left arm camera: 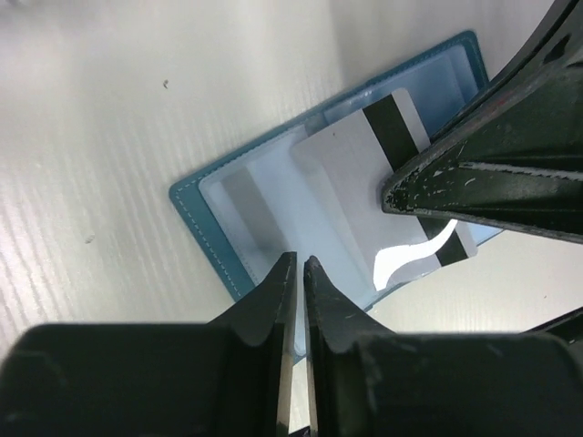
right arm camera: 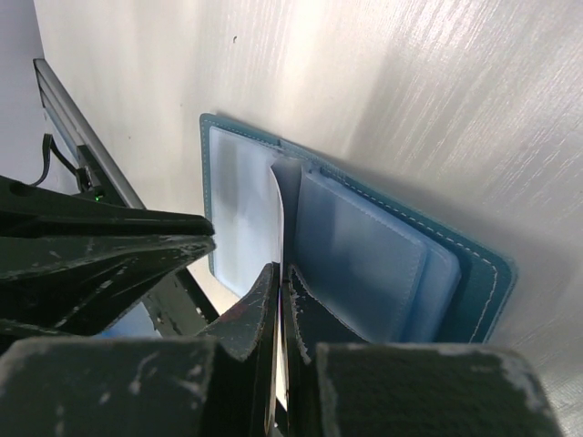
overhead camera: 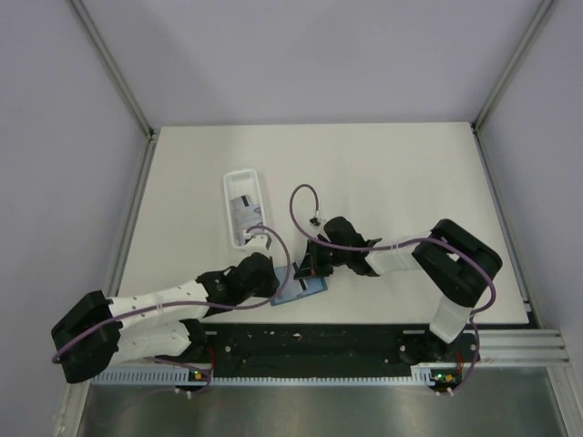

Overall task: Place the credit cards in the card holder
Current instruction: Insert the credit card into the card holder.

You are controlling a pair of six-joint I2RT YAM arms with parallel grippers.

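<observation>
The teal card holder lies open on the table near the front edge. A pale credit card with a black stripe lies partway inside its light-blue pocket. My left gripper hovers over the holder's near edge, its jaws a narrow slit apart with nothing between them. My right gripper is shut on a thin clear pocket leaf of the holder, holding it upright. Its dark fingers reach over the card. More credit cards lie in the tray.
A long white plastic tray stands behind the left gripper. The left arm's fingers crowd the right wrist view. The black base rail runs just in front of the holder. Frame posts stand at the back corners.
</observation>
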